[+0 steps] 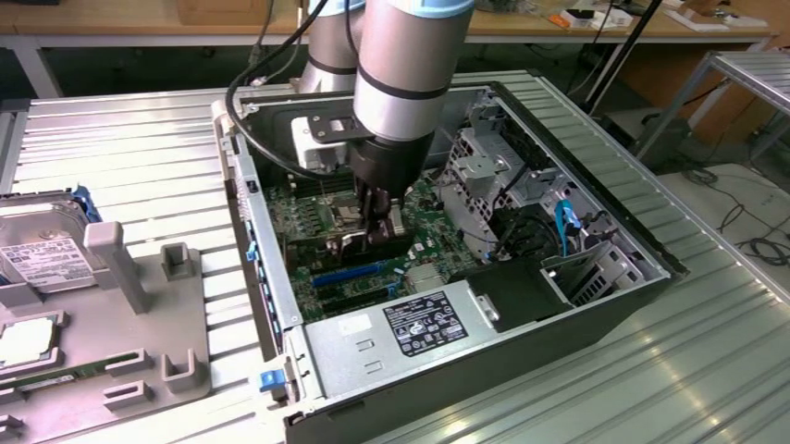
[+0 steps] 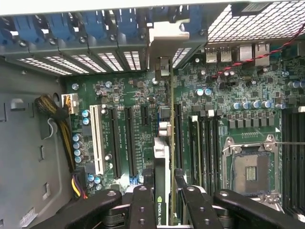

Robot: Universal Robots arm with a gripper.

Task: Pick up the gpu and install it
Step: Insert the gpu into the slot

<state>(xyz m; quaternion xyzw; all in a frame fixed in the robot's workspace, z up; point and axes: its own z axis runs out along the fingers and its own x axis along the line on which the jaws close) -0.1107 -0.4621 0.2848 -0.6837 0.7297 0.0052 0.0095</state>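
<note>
Exterior view's left: a grey parts holder [image 1: 148,305] with a hard drive [image 1: 37,254] in it, on the ribbed metal table [image 1: 124,148], well apart from the gripper
Computer case [image 1: 642,268]: lying on its side with the panel off, to the right of the holder
Arm pose: the arm [image 1: 401,83] comes straight down into the open case, wrist vertical, over the middle of the board
Gripper height: the gripper [image 1: 374,217] is low inside the case, close over the motherboard
Gripper state: partly closed, with the fingers [image 2: 142,205] clamped one on each flat side of the gpu [image 2: 162,157]; it touches nothing else
Gpu position: held on edge over the motherboard [image 2: 228,95], among the black slots, with its silver bracket [image 2: 164,36] at the rear slot openings; whether it is seated, cannot tell
Wrist view, left to right: white slot [image 2: 97,138], then the card seen edge-on, then the CPU socket [image 2: 250,172]
Exterior view: a power supply [image 1: 395,328] sits at the near end of the case
</note>
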